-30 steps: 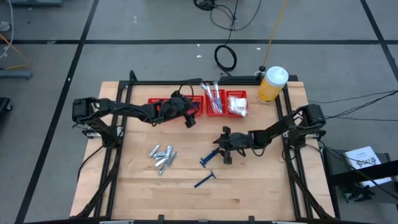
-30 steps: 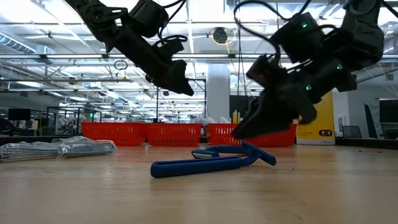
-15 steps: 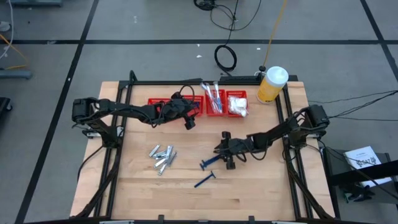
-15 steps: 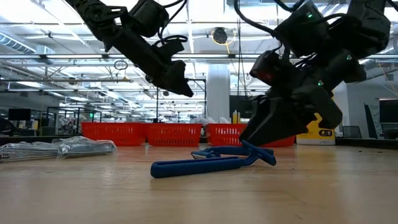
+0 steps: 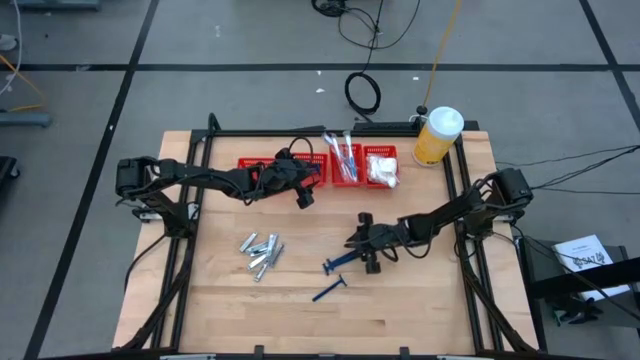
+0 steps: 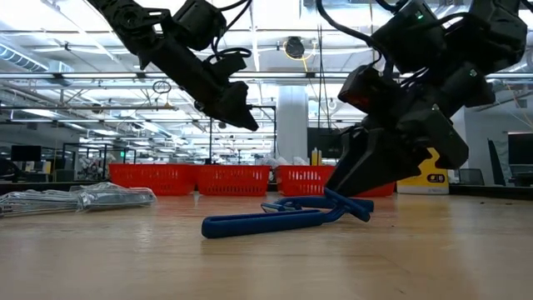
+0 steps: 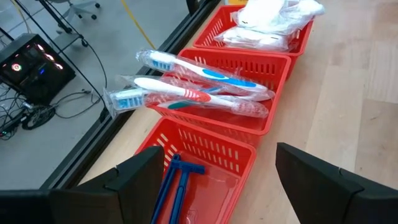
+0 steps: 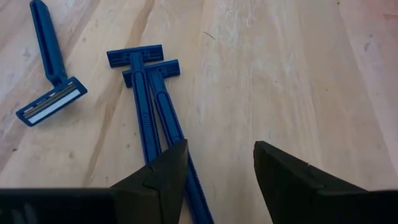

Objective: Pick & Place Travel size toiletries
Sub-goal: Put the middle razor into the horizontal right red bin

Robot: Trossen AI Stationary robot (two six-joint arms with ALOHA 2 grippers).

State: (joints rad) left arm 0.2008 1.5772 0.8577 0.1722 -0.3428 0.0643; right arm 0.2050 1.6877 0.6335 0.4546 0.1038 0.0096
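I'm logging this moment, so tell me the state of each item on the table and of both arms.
Left gripper: jaws open, empty, above the red baskets.
Right gripper: jaws open, low beside two blue razors lying side by side.
Third razor: loose on table.
Silver tubes: piled, untouched.
Toothbrushes: wrapped, in middle basket.

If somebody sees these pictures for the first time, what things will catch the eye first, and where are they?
The right gripper hangs low over the table's middle, its open fingers reaching for a pair of blue razors lying side by side on the wood. Behind, three red baskets stand in a row at the far edge, one filled with wrapped toothbrushes. The left gripper hovers by the leftmost basket.
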